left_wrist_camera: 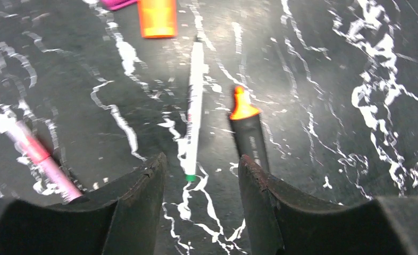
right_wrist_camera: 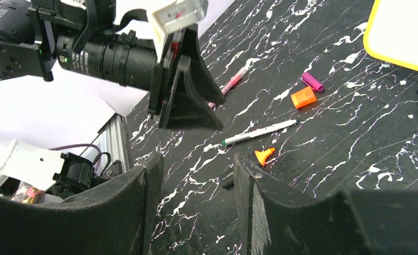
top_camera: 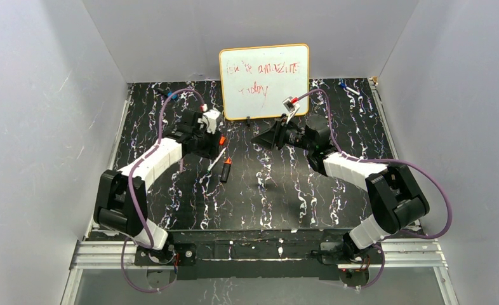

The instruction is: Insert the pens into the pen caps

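Observation:
My left gripper (top_camera: 212, 141) (left_wrist_camera: 201, 166) is open and empty, low over the mat. The slim white pen (left_wrist_camera: 195, 106) lies just ahead of its gap. The black marker with the orange tip (left_wrist_camera: 247, 133) lies beside its right finger. A pink pen (left_wrist_camera: 36, 154) lies to its left. An orange cap (left_wrist_camera: 157, 18) and a purple cap (left_wrist_camera: 116, 3) lie beyond the pens. My right gripper (top_camera: 258, 136) (right_wrist_camera: 196, 159) is open and empty, facing the left one. It sees the white pen (right_wrist_camera: 260, 132), marker tip (right_wrist_camera: 264, 155), pink pen (right_wrist_camera: 233, 81), orange cap (right_wrist_camera: 303, 98) and purple cap (right_wrist_camera: 312, 82). A third cap does not show.
A whiteboard (top_camera: 264, 81) with red writing stands at the back middle, just behind both grippers. Blue-tipped pens lie at the back right (top_camera: 348, 88) and back left (top_camera: 171, 95). Grey walls enclose the black marbled mat (top_camera: 285, 197).

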Available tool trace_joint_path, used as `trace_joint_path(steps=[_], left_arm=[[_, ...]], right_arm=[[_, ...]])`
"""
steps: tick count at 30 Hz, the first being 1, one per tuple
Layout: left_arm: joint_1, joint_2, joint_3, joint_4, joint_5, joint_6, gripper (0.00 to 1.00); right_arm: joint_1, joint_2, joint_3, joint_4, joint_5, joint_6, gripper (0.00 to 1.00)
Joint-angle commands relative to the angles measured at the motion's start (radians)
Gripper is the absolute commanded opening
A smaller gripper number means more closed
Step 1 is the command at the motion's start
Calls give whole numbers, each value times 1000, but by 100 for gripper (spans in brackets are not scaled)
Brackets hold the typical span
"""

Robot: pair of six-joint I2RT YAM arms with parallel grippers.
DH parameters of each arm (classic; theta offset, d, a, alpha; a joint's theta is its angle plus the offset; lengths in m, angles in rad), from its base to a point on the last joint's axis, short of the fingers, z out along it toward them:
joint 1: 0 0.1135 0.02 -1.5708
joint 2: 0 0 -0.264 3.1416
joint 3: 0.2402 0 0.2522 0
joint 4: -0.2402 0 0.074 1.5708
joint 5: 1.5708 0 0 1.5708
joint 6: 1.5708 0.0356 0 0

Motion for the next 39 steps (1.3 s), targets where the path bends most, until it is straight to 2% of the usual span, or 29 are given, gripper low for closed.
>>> trace_joint_path(steps=[1, 9, 17, 24, 34, 36, 39], left_arm=[[-34, 4, -15, -24, 69, 87, 51], [-36, 30, -12, -25, -4, 94, 52], [-72, 91, -27, -36, 32, 112, 43], [-87, 133, -19, -49, -3, 115, 38], [-91, 206, -11, -59, -56, 103, 35], [-92, 218, -9, -62, -58, 104, 26], [-92, 238, -4, -68, -47, 104, 3]], right_arm=[[-6, -40, -10, 18, -17, -22, 59], [-6, -46, -17, 10, -18, -29, 59], [-6, -48, -20, -1, -15, -33, 59], [-6, -49, -20, -8, -10, -40, 59], [-6, -54, -25, -16, -12, -47, 59], [-7, -55, -25, -16, -12, -47, 59], [-6, -55, -27, -17, -10, -49, 59]])
